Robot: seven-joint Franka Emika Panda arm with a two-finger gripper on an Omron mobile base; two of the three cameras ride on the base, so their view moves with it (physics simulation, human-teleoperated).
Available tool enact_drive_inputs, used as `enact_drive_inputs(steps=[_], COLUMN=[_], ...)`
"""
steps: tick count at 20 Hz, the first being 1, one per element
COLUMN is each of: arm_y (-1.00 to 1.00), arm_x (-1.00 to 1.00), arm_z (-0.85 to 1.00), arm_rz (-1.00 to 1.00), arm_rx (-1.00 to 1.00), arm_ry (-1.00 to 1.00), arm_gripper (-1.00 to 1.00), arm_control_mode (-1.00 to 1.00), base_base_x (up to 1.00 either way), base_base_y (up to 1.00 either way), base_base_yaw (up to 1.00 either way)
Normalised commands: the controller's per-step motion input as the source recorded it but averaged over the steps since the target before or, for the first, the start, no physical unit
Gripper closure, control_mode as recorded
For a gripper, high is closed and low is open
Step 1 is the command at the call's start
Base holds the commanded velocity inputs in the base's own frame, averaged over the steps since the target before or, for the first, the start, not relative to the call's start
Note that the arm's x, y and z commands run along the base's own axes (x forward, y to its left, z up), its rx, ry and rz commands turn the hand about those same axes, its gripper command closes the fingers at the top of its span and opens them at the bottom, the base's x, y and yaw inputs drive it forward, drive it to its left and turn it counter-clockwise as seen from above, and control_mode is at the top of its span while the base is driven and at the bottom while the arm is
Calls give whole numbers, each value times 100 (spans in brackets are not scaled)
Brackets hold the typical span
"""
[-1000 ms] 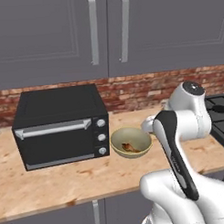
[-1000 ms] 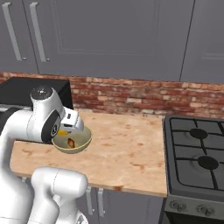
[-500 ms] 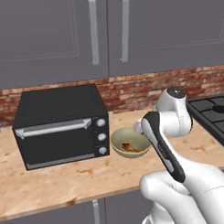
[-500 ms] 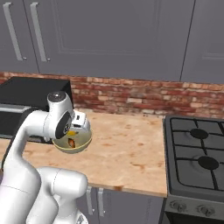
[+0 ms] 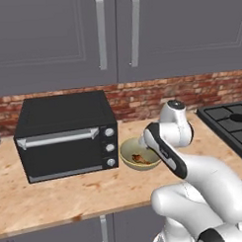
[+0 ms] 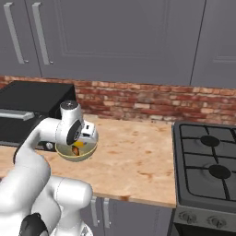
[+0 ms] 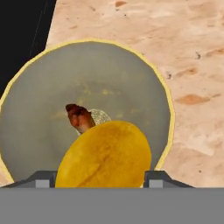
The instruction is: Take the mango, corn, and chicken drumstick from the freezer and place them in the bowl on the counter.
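Note:
The olive-yellow bowl (image 7: 39, 131) sits on the tan counter (image 5: 71, 194) just right of the toaster oven. A brown chicken drumstick (image 7: 79, 117) lies in its middle, also seen as a dark lump, the drumstick (image 5: 140, 158). My gripper (image 7: 103, 179) hovers over the bowl (image 5: 128, 151), shut on the yellow-orange mango (image 7: 105, 153), which sits between both fingertips (image 7: 43, 179). From the right, the mango (image 6: 79, 144) shows just above the bowl (image 6: 76, 156). The corn and the freezer are out of view.
A black toaster oven (image 5: 64, 135) stands close on the bowl's left. A gas stove (image 6: 207, 161) takes up the counter's right end. Grey wall cupboards (image 5: 115, 34) hang above a brick backsplash (image 6: 152, 101).
The arm has swung left, carrying the hand with the mango from beside the bowl's right rim to over the bowl. The bowl and drumstick stayed put.

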Motion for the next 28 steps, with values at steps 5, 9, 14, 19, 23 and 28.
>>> enact_drive_inputs(steps=[5, 9, 14, 19, 23, 28], arm_y=[0, 2, 0, 0, 0, 0], arm_x=[35, 26, 25, 25, 24, 0], arm_z=[-49, -27, -27, -38, -24, 0], arm_rz=[2, 0, 0, 0, 0, 0], arm_rx=[0, 0, 0, 0, 0, 0], arm_ry=[8, 6, 0, 0, 0, 0], arm_gripper=[100, 100, 100, 100, -100, -100], arm_control_mode=[-100, -100, -100, -100, -100, -100], base_base_x=[0, 0, 0, 0, 0, 0], base_base_y=[0, 0, 0, 0, 0, 0], base_base_yaw=[0, 0, 0, 0, 0, 0])
